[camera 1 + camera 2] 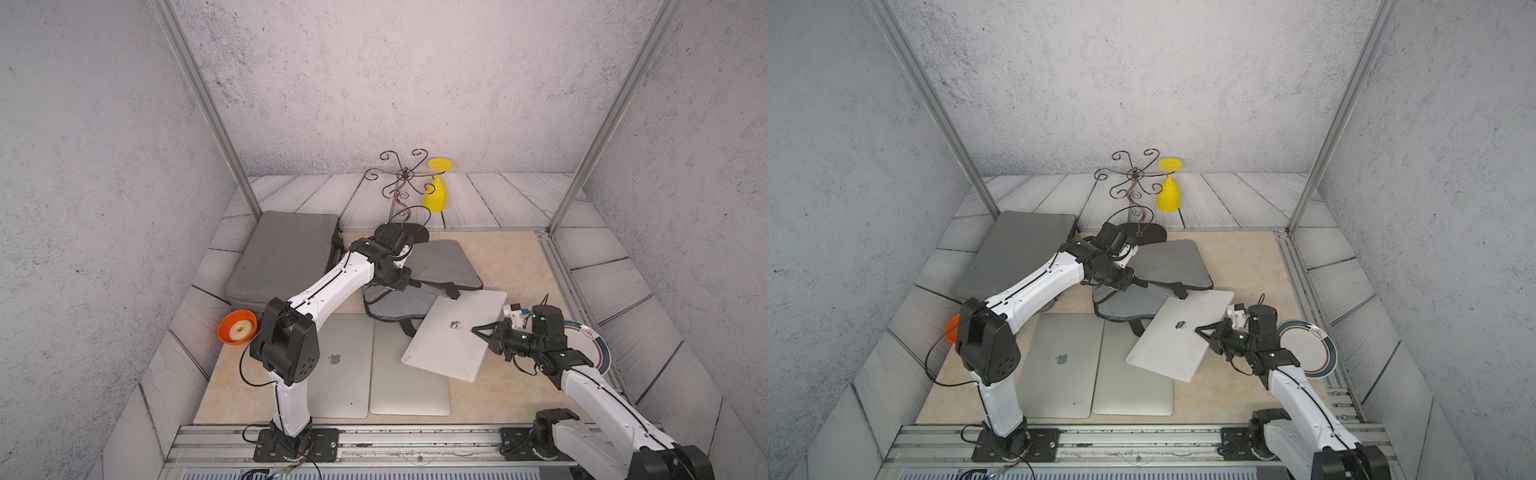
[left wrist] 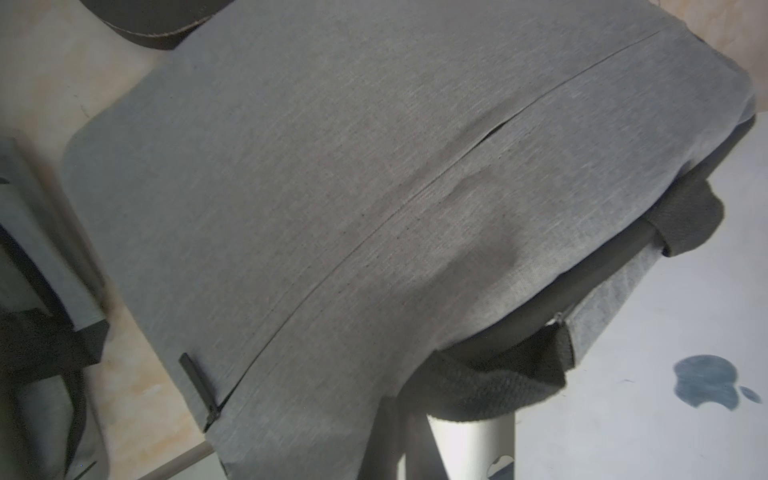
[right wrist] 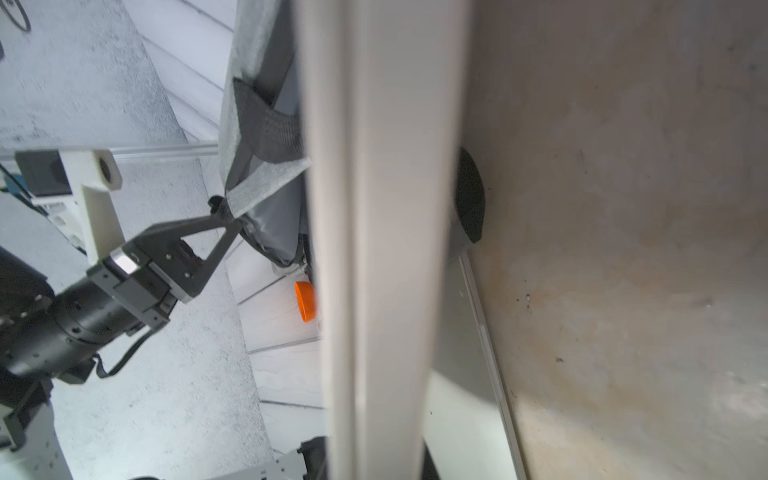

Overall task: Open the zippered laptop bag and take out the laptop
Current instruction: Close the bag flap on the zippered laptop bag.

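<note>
Widest open counter (image 1: 515, 262): back right, between grey bag (image 1: 440, 262) and side rail (image 1: 557, 270). Smaller bare patch front right. Front centre blocked: two flat laptops (image 1: 345, 386) side by side, tilted laptop (image 1: 449, 340) raised over their corner, right tool (image 1: 473, 331) clamped on its edge. Diagonal barred by left arm (image 1: 332, 282) over the dark bag (image 1: 282, 249), left tool (image 3: 218, 210) pinched on the grey bag's strap (image 3: 266, 187). Back centre crowded by wire stand (image 1: 401, 183) and yellow glass (image 1: 435, 197). Against side rail: plate (image 1: 596, 345).

My left arm (image 1: 328, 286) and right arm (image 1: 598, 395) had white shells, black screw-dotted joints, looping black cables, triangular black pincer fingers (image 3: 183, 225).
</note>
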